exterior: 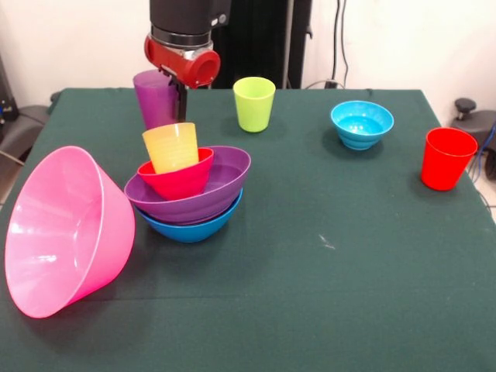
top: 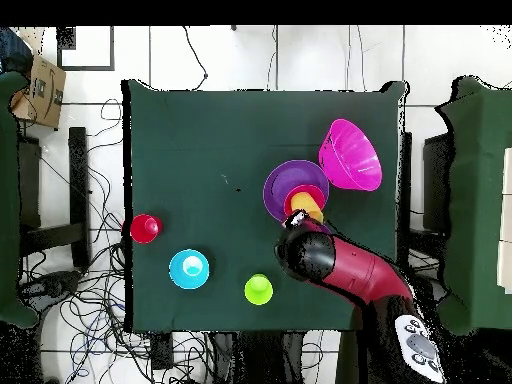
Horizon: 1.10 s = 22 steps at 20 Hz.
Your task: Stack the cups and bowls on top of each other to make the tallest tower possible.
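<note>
The tower stands left of centre: a yellow cup (exterior: pixel 170 146) (top: pixel 309 209) leans in a small red bowl (exterior: pixel 180 177) (top: pixel 301 199), nested in a purple bowl (exterior: pixel 203 194) (top: pixel 285 185) on a blue bowl (exterior: pixel 194 226). My gripper (exterior: pixel 180 105) hangs just behind the tower, gripping an upright translucent purple cup (exterior: pixel 155 97) by the rim. In the overhead view the arm (top: pixel 335 262) hides the gripper. Apart from the tower stand a lime green cup (exterior: pixel 254 103) (top: pixel 259 290), a red cup (exterior: pixel 447 159) (top: pixel 145 228) and a light blue bowl (exterior: pixel 362 124) (top: pixel 189 269).
A very large pink bowl (exterior: pixel 66 232) (top: pixel 352 155) lies tipped on its side against the tower's left, its mouth facing the table's front left corner. The dark green cloth (exterior: pixel 325 271) covers the table. Cables trail on the floor around the table.
</note>
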### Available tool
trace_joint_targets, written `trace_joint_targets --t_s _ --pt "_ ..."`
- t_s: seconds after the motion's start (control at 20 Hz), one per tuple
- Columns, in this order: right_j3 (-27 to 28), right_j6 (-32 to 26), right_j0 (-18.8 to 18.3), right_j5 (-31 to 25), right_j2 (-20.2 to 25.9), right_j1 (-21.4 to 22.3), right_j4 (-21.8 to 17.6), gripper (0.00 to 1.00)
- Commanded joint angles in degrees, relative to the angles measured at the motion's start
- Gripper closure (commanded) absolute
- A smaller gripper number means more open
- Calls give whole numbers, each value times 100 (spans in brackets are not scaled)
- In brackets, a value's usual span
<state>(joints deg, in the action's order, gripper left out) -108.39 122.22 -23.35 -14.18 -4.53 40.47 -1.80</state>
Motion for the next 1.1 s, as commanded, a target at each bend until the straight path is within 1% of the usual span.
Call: trace_joint_targets --t_s 0.05,0.25,0.6,0.8,1.1 --pt "151 190 145 2 276 249 -295 100" --pt "185 143 134 -206 287 487 -238 100" --pt "359 93 167 -457 228 706 -212 100" --pt "466 63 151 -467 235 675 -233 100" --pt "524 119 128 -190 293 399 -283 100"
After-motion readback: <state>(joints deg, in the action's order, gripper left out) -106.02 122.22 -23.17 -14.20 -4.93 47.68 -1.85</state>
